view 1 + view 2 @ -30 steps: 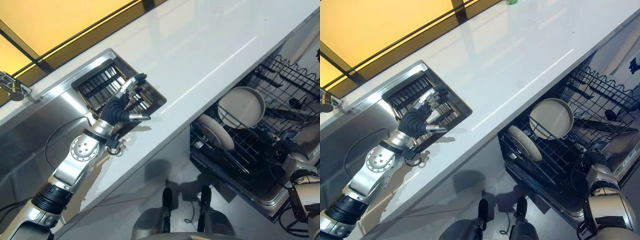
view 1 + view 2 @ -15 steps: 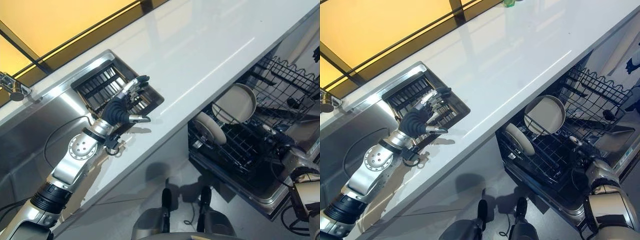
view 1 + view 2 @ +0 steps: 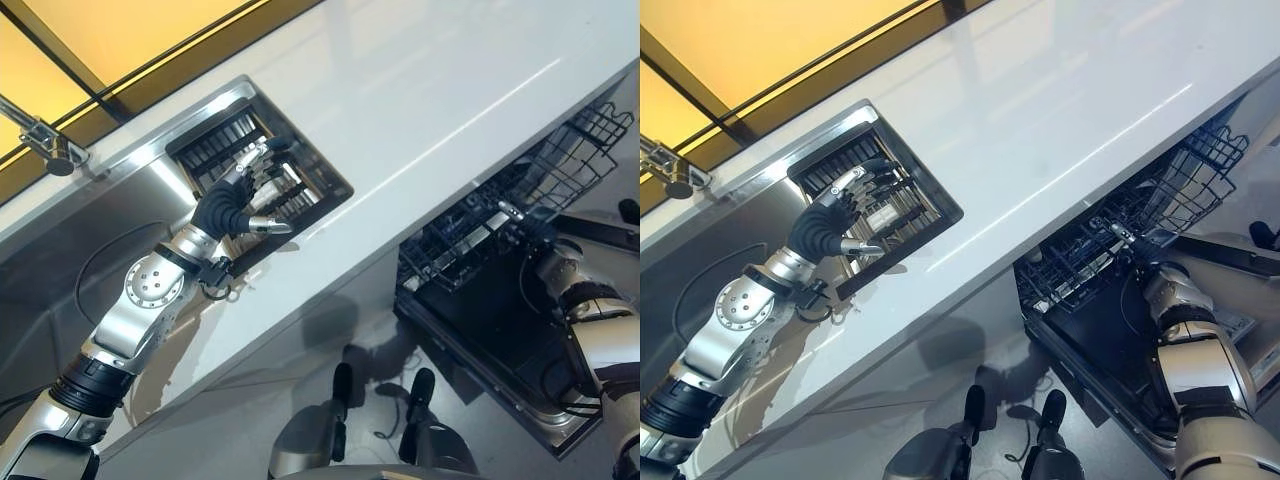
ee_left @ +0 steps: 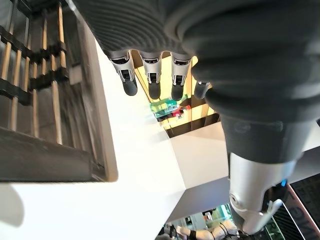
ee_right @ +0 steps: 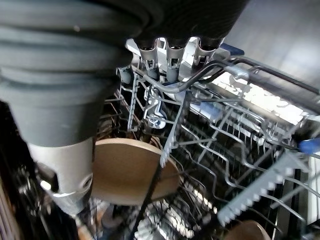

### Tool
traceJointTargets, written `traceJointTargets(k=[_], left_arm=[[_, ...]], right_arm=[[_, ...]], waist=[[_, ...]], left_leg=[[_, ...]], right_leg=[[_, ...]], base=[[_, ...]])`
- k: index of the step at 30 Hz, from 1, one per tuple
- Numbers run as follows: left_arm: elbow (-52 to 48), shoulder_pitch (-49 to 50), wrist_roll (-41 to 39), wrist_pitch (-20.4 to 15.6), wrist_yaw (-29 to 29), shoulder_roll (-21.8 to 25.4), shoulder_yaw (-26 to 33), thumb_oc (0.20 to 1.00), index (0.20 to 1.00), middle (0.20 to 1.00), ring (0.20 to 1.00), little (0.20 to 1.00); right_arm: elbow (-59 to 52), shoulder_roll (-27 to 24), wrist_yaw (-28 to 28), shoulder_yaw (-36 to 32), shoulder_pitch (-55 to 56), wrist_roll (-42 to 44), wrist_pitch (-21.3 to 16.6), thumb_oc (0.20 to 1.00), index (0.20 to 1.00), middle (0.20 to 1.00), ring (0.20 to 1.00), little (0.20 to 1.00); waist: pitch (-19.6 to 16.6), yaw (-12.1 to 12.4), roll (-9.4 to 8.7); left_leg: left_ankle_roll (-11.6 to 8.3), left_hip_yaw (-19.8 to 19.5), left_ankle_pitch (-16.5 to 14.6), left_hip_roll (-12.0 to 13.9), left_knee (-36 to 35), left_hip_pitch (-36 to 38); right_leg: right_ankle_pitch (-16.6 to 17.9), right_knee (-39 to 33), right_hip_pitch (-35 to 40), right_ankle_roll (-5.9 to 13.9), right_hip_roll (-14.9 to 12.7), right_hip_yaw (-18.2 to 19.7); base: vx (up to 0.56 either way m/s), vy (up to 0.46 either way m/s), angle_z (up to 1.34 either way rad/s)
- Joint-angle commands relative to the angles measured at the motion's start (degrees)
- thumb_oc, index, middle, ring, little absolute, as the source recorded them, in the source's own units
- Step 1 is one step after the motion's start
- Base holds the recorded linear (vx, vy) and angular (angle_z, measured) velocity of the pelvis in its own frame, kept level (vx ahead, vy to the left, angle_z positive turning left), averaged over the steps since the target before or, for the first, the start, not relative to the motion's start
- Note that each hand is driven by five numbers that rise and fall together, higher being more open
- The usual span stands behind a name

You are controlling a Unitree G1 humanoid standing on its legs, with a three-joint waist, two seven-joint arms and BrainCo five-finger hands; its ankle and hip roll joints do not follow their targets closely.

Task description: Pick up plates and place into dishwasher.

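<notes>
A beige plate (image 5: 127, 170) stands upright between the tines of the dishwasher's wire rack (image 3: 500, 230), and the rim of a second plate (image 5: 250, 230) shows lower in the rack. My right hand (image 3: 528, 238) is at the rack's front rail, open, with its fingers (image 5: 170, 52) straight against the wire. From the head views the plates are hidden under the counter. My left hand (image 3: 232, 205) hovers open over the black drying rack (image 3: 270, 170) in the sink, holding nothing.
The white counter (image 3: 420, 110) runs diagonally above the dishwasher. The open dishwasher door (image 3: 490, 330) lies flat below the rack. A steel sink (image 3: 60, 270) and a faucet (image 3: 45, 140) sit at the left. Grey floor lies below the counter edge.
The dishwasher rack with its plates has slid in under the counter, my right hand moving with it. The view has shifted. My left hand stays over the drying rack.
</notes>
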Motion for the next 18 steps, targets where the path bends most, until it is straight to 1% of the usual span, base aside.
traceJointTargets(k=[1,6,7,9,10,11,12,14,15,16,17,18], left_arm=[[0.29,-5.01,-3.79,-2.48,-0.04,3.78,0.05,1.000,1.000,1.000,1.000,1.000],[0.26,-4.24,-4.62,-4.16,-1.03,4.19,0.46,1.000,1.000,1.000,1.000,1.000],[0.22,-4.10,-4.78,-4.47,-1.15,4.26,0.55,1.000,1.000,1.000,1.000,1.000],[0.08,-3.84,-4.25,-5.38,-1.38,3.83,0.78,1.000,1.000,1.000,1.000,1.000],[0.02,-3.68,-3.86,-5.68,-1.36,3.62,0.95,1.000,1.000,1.000,1.000,1.000],[0.02,-3.52,-3.57,-5.74,-1.37,3.42,1.14,1.000,1.000,1.000,1.000,1.000],[-0.07,-3.28,-3.36,-5.61,-1.49,3.22,1.35,1.000,1.000,1.000,1.000,1.000],[-0.43,-2.19,-2.47,-5.37,-2.10,2.37,1.95,1.000,1.000,1.000,1.000,1.000],[-0.45,-1.60,-1.92,-5.53,-2.25,1.97,2.19,1.000,1.000,1.000,1.000,1.000],[-0.62,-1.26,-1.39,-5.67,-2.15,1.46,2.14,1.000,1.000,1.000,1.000,1.000],[-0.74,-0.84,-0.18,-5.86,-1.85,0.53,1.93,1.000,1.000,1.000,1.000,1.000],[-0.87,-0.56,0.87,-5.94,-1.32,-0.08,1.66,1.000,1.000,1.000,1.000,1.000]], right_arm=[[-4.05,1.47,4.63,2.38,-14.66,7.21,-3.81,1.000,1.000,1.000,1.000,1.000],[-5.70,2.00,5.27,1.59,-14.49,12.45,-6.13,1.000,1.000,1.000,1.000,1.000],[-6.04,2.00,5.19,1.43,-14.17,12.25,-6.41,1.000,1.000,1.000,1.000,1.000],[-6.89,1.74,4.34,1.16,-13.01,10.79,-8.22,1.000,1.000,1.000,1.000,1.000],[-7.06,1.52,2.49,0.99,-12.27,7.67,-10.37,1.000,1.000,1.000,1.000,1.000],[-7.60,0.89,0.33,0.91,-11.00,3.62,-12.83,1.000,1.000,1.000,1.000,1.000],[-8.39,0.10,-1.80,0.90,-9.57,1.03,-14.50,1.000,1.000,1.000,1.000,1.000],[-10.32,-1.23,-8.85,0.12,-5.74,-5.89,-18.18,1.000,1.000,1.000,1.000,1.000],[-11.89,-1.86,-12.11,-0.25,-3.85,-8.69,-19.08,1.000,1.000,1.000,1.000,1.000],[-13.79,-2.37,-18.38,-0.86,-1.15,-15.11,-20.61,1.000,1.000,1.000,1.000,1.000],[-16.27,-3.20,-24.99,-1.52,1.59,-20.46,-20.72,1.000,1.000,1.000,1.000,1.000],[-18.24,-3.76,-29.79,-2.17,4.21,-23.05,-20.21,1.000,1.000,1.000,1.000,1.000]], waist=[[3.27,2.49,0.65],[3.62,2.29,0.41],[3.58,2.18,0.34],[3.58,1.79,-0.02],[3.49,1.53,-0.27],[3.41,1.12,-0.65],[3.35,0.72,-1.07],[3.22,-0.10,-2.19],[3.34,-0.55,-2.83],[3.68,-1.02,-3.60],[4.07,-1.54,-4.35],[4.50,-2.04,-4.92]], left_leg=[[1.22,1.95,-4.60,-3.84,2.87,-4.68],[1.30,2.06,-4.39,-3.80,2.02,-4.69],[1.34,2.15,-4.42,-3.79,2.03,-4.70],[1.38,2.64,-4.57,-3.65,2.16,-4.62],[1.38,2.90,-4.75,-3.56,2.38,-4.56],[1.43,3.24,-5.04,-3.47,2.89,-4.55],[1.50,3.57,-5.39,-3.38,3.48,-4.54],[1.86,4.38,-6.65,-3.32,5.74,-4.58],[2.12,4.81,-7.37,-3.20,7.39,-4.76],[2.40,5.05,-8.46,-3.08,10.05,-5.32],[2.94,5.65,-9.74,-2.84,13.36,-6.27],[3.53,5.99,-11.03,-2.73,16.66,-7.42]], right_leg=[[-10.65,8.11,-3.40,2.76,-0.68,0.67],[-10.15,7.57,-3.87,2.97,-0.58,0.85],[-10.10,7.57,-3.98,3.03,-0.59,0.97],[-9.82,7.40,-4.02,3.17,-0.60,1.19],[-9.73,7.35,-4.01,3.19,-0.60,1.38],[-9.65,7.39,-3.97,3.20,-0.60,1.61],[-9.63,7.49,-3.90,3.17,-0.55,1.78],[-9.91,8.24,-3.66,2.94,-0.53,2.19],[-10.21,9.23,-3.71,2.76,-0.63,2.39],[-10.84,11.01,-3.88,2.48,-0.85,2.57],[-11.67,13.71,-4.41,2.07,-1.17,2.47],[-12.76,17.18,-5.35,1.62,-1.33,2.60]], base=[[-0.04,-0.023,0.07],[-0.05,0.001,0.03],[-0.06,0.032,-0.01],[-0.07,0.045,-0.01],[-0.06,0.061,-0.01],[-0.06,0.067,-0.02],[-0.06,0.070,-0.02],[-0.06,0.060,-0.01],[-0.09,0.055,-0.01],[-0.11,0.063,-0.02],[-0.12,0.075,-0.11],[-0.10,0.070,-0.23]])
